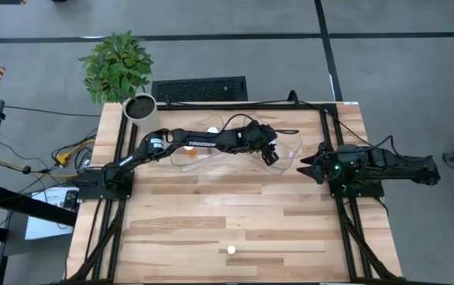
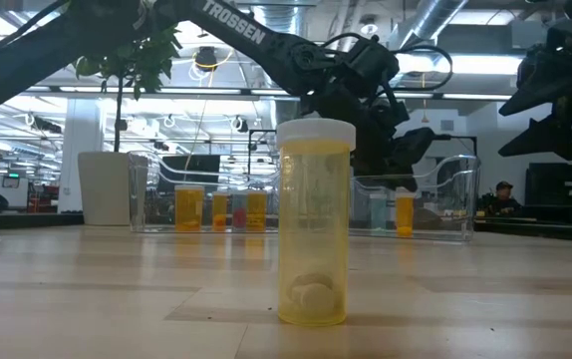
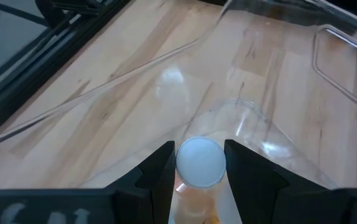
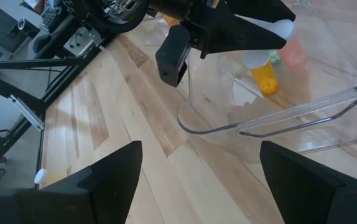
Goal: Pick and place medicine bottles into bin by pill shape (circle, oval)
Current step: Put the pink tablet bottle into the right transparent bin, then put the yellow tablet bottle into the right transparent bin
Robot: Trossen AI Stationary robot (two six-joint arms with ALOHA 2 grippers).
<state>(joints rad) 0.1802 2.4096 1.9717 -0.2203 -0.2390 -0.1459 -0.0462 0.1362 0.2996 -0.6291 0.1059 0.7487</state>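
Reaching across the back of the table, your left gripper hangs over the clear bin on the right, and its jaws pinch a medicine bottle by the sides just under the white cap. You see that cap from above in the left wrist view, squeezed between the two dark fingers, with the bin's curved clear wall beneath. Your right gripper waits just beside that bin on its own side, jaws spread wide and holding nothing. From its wrist you can see another bottle already standing inside the bin. A second clear bin to the left holds several more bottles. One lone bottle stands upright at the table's front edge, well apart from both arms, a few pale pills resting at its bottom.
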